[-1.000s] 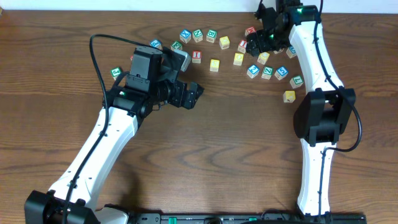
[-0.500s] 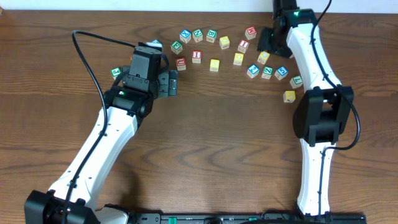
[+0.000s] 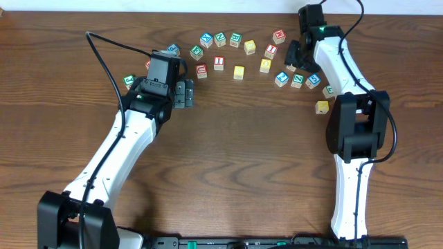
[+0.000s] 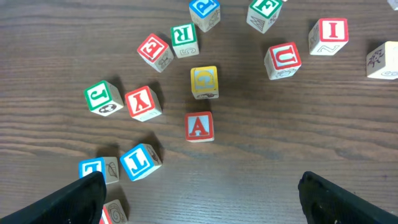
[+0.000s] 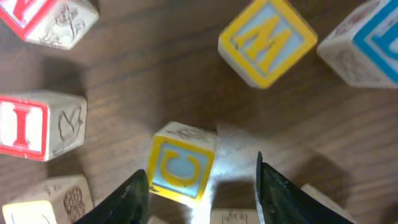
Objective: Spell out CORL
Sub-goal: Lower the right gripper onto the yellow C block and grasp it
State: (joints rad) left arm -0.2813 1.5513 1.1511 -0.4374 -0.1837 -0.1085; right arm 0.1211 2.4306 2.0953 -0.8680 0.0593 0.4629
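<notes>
My right gripper [image 5: 202, 199] is open, low over the table, with a yellow C block [image 5: 182, 163] between its fingers, closer to the left finger. In the overhead view the right gripper [image 3: 294, 55] is among the blocks at the back right. My left gripper [image 4: 211, 205] is open and empty above bare wood; in the overhead view it [image 3: 183, 93] is at the back left. Ahead of it lie a green R block [image 4: 185, 39], a yellow block [image 4: 204, 81], a red A block [image 4: 199, 126] and a blue L block [image 4: 140, 160].
Several letter blocks lie scattered along the back of the table [image 3: 235, 152]. A yellow M block [image 5: 267, 40] and a red I block [image 5: 31, 124] lie close to the right gripper. A red U block [image 4: 283, 59] and a green J block [image 4: 102, 98] lie near the left one.
My left gripper has pulled back to the left, away from the table's middle. My right arm has shifted, and its gripper now sits around the yellow C block.
</notes>
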